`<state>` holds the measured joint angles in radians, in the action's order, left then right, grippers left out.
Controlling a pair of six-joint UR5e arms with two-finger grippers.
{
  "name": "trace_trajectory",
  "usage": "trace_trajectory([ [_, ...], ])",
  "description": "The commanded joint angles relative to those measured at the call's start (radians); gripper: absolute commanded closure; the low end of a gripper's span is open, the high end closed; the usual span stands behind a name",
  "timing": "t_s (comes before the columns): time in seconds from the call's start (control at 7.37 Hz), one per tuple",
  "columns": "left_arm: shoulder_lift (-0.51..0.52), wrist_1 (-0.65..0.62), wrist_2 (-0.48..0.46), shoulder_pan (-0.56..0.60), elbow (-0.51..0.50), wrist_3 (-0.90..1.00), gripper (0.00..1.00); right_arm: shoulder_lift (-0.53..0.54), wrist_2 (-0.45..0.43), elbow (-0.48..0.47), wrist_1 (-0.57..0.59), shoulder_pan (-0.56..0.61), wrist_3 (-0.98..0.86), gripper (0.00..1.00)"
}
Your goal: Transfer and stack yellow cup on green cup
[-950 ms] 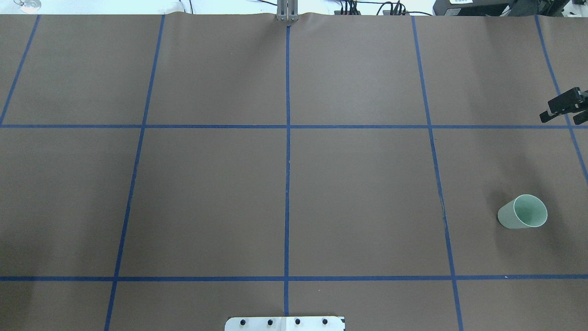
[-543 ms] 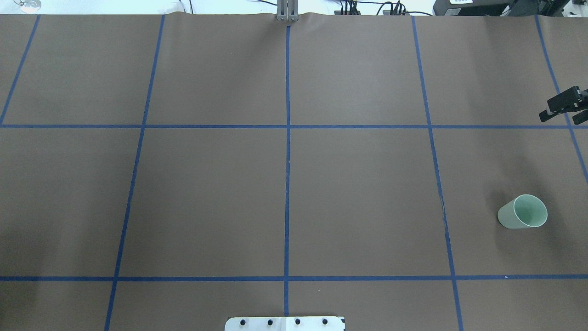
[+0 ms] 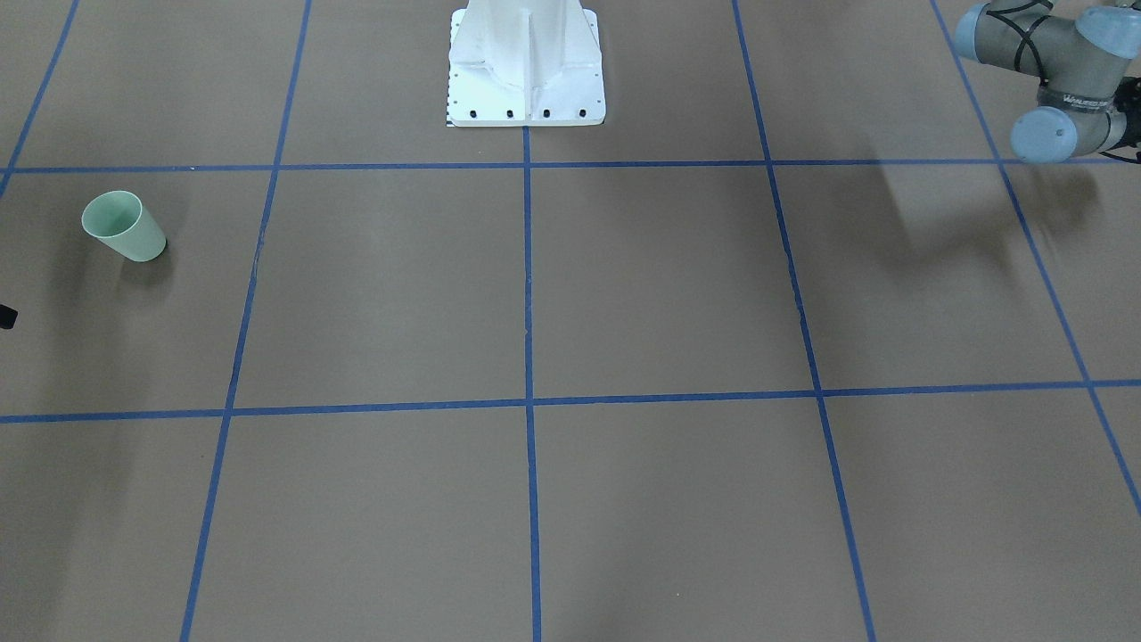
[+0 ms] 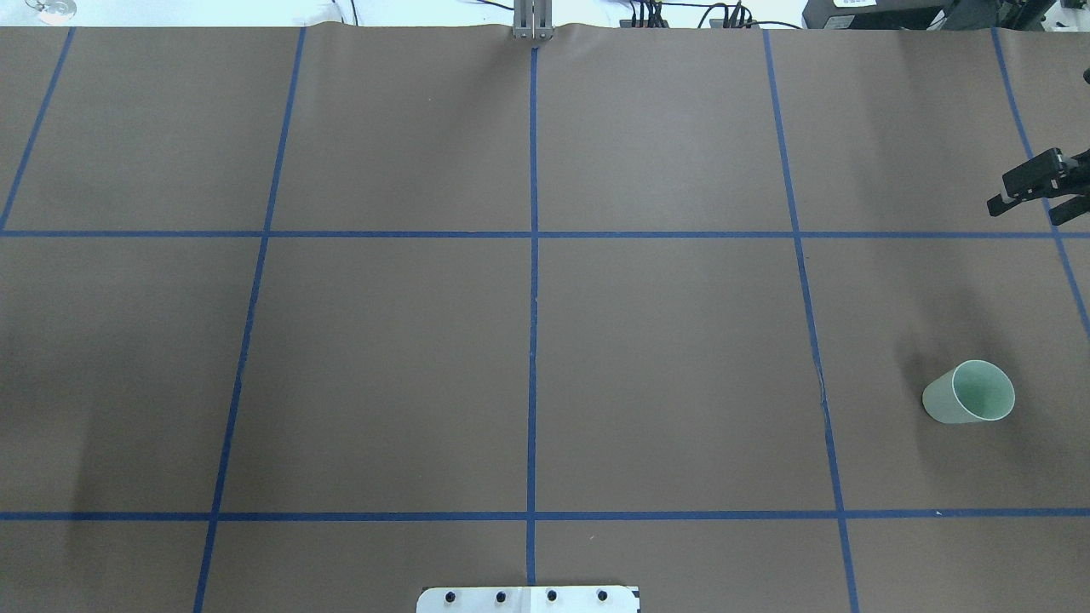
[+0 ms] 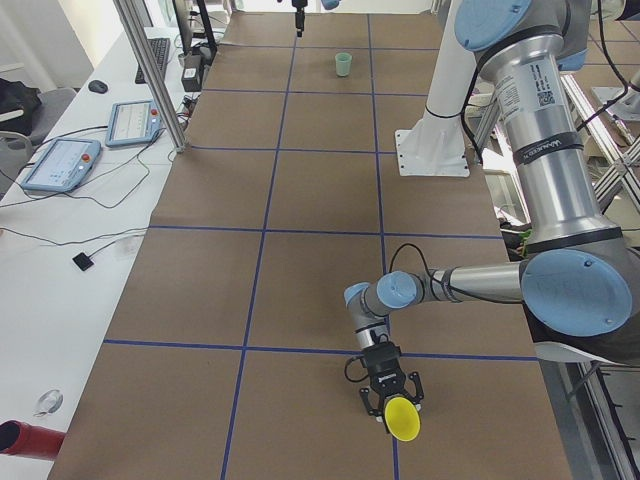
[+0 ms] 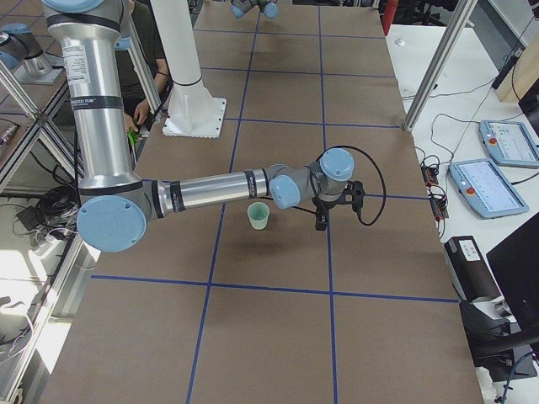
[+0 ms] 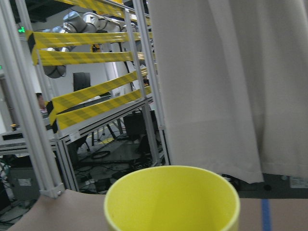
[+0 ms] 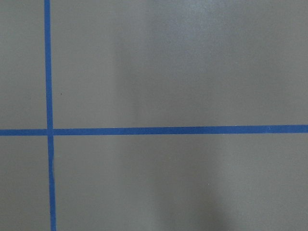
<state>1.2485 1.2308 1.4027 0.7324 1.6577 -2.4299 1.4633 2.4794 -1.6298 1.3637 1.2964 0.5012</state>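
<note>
Transfer stage: yellow cup (image 5: 404,420) at left gripper (image 5: 392,400), grip can't tell; right gripper (image 4: 1026,211) spread, empty; next carry toward green cup (image 4: 969,393)

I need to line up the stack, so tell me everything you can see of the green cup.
The green cup is a small, plain, handleless tumbler in pale mint green, plastic by its look, tapering from a wide rim to a narrower base. It stands upright, mouth up, and looks empty. It sits on the brown paper-covered table on the robot's right side, inside one square of the blue tape grid and clear of the lines. Nothing but the table touches it.
</note>
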Motion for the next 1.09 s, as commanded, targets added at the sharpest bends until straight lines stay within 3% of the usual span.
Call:
trace_trajectory([
  [0.0, 0.071, 0.012, -0.198, 0.065, 0.016, 0.051, 0.41, -0.006, 0.021, 0.005, -0.002, -0.005, 0.004, 0.01],
  [0.14, 0.100, 0.027, -0.297, 0.062, 0.016, 0.064, 0.41, -0.008, 0.021, 0.005, -0.002, -0.009, 0.002, 0.01],
  [0.41, 0.109, 0.274, -0.541, 0.059, 0.016, 0.276, 0.41, -0.040, 0.022, 0.033, 0.000, -0.020, 0.028, 0.01],
  [0.81, 0.151, 0.697, -0.709, 0.021, 0.004, 0.680, 0.42, -0.109, 0.021, 0.084, -0.002, -0.020, 0.036, 0.01],
  [0.95, 0.151, 0.860, -0.717, -0.026, -0.004, 0.831, 0.43, -0.129, 0.021, 0.084, -0.002, -0.020, 0.045, 0.01],
])
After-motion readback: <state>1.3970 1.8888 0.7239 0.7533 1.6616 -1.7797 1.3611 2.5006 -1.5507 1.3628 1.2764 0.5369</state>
